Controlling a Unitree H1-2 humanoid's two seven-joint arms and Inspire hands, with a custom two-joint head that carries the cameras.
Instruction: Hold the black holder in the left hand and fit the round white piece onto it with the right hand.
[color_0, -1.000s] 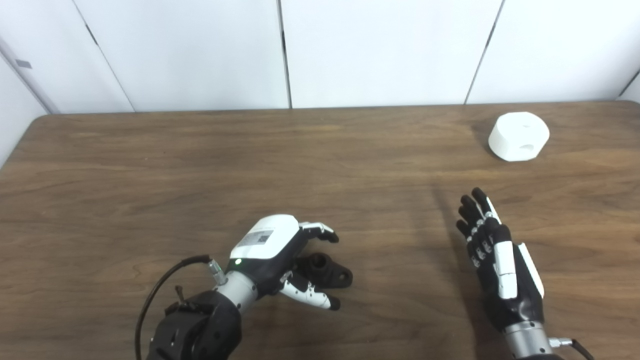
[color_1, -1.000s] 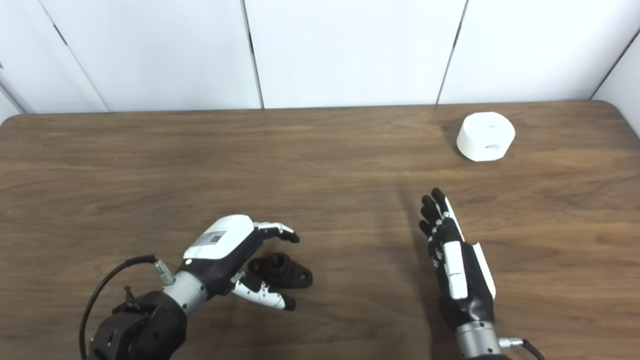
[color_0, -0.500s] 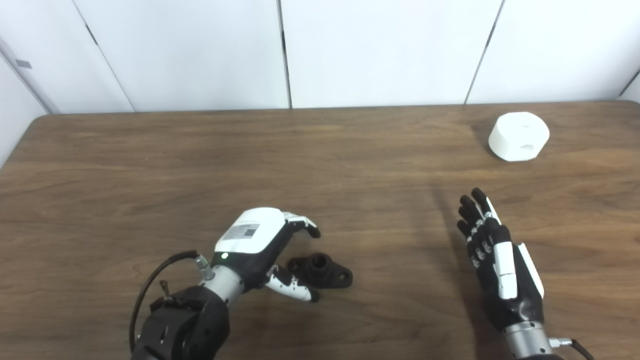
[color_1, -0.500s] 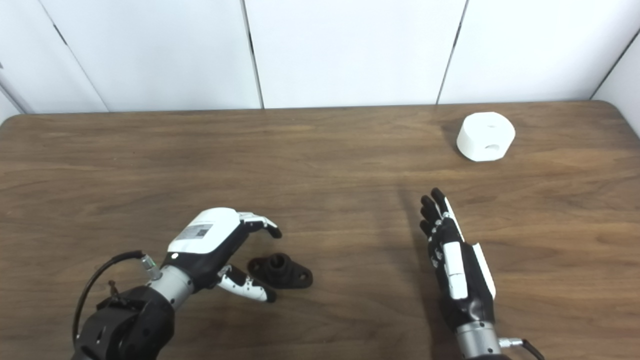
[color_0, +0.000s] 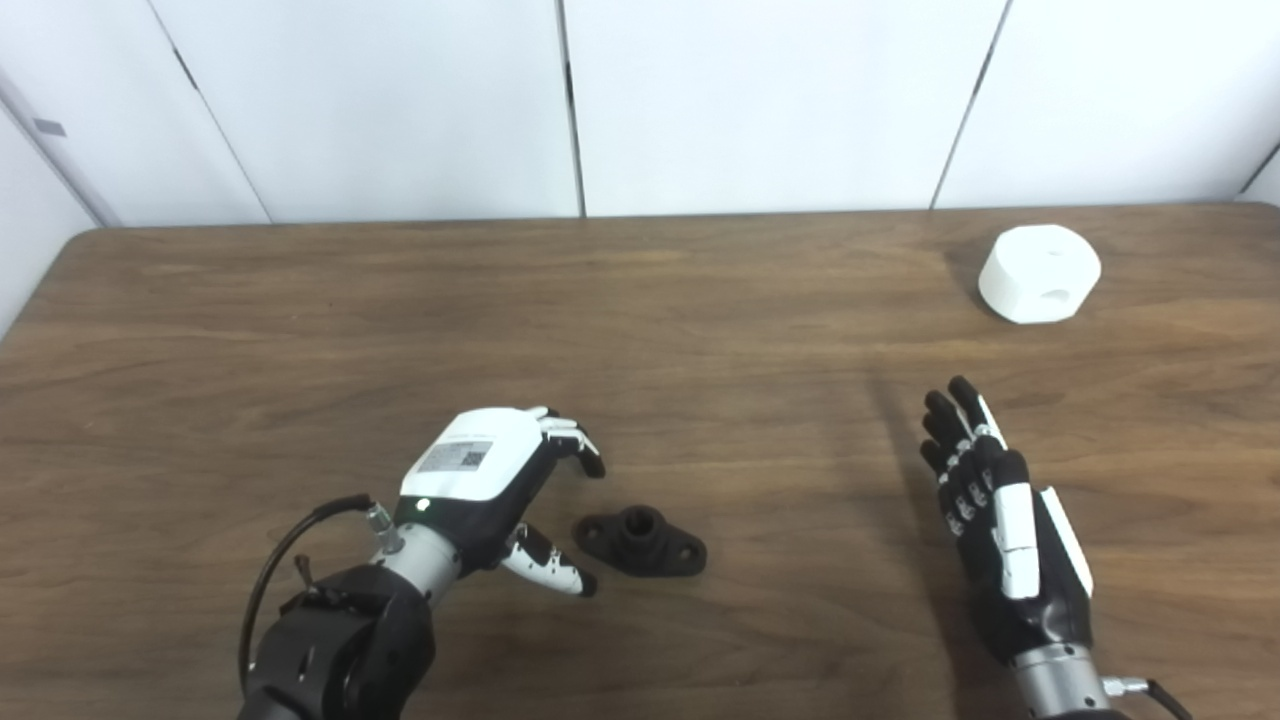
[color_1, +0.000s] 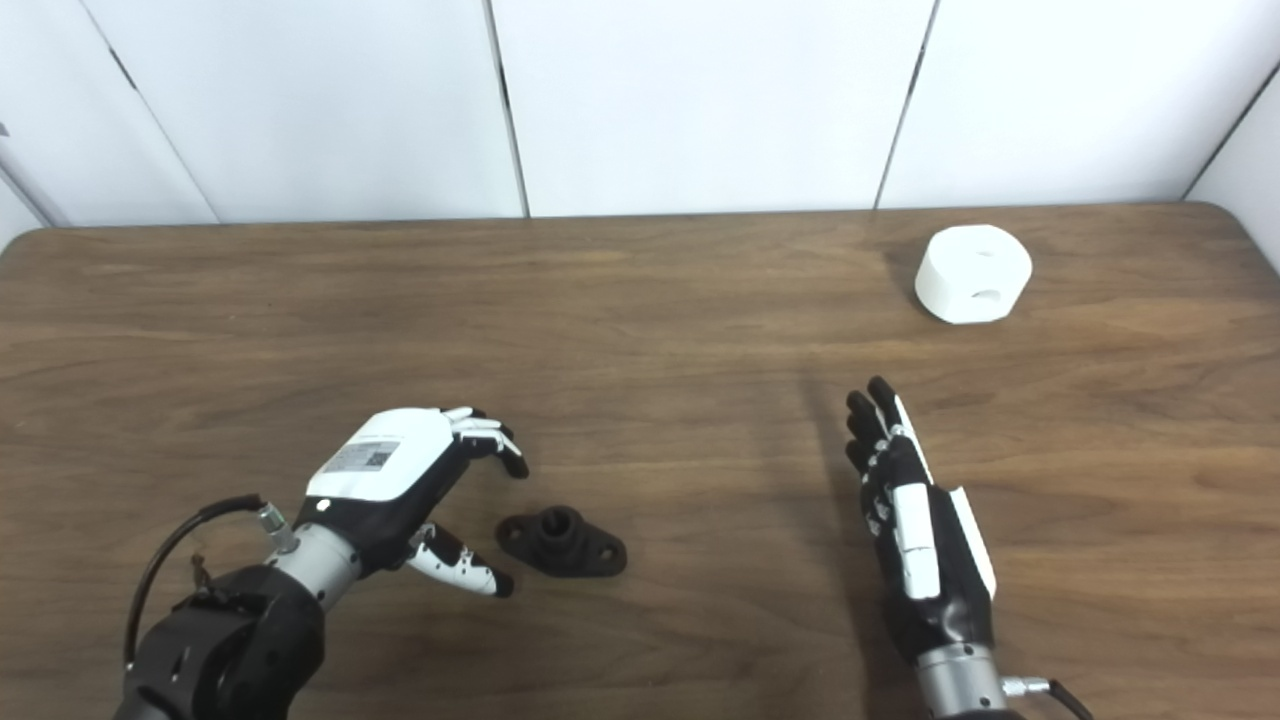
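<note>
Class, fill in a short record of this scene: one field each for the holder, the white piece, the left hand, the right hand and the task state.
holder: flat on the table, near front, just right of the left hand, not held
white piece: far right of table, untouched
left hand: open, fingers curled, beside the holder
right hand: open, fingers straight, holds nothing
task state: nothing grasped yet

Only marking seen: a small label (color_0: 455, 456) on the white back of the left hand (color_0: 490, 480), carrying a square code at its fingerward end and lines of print too small to read.
</note>
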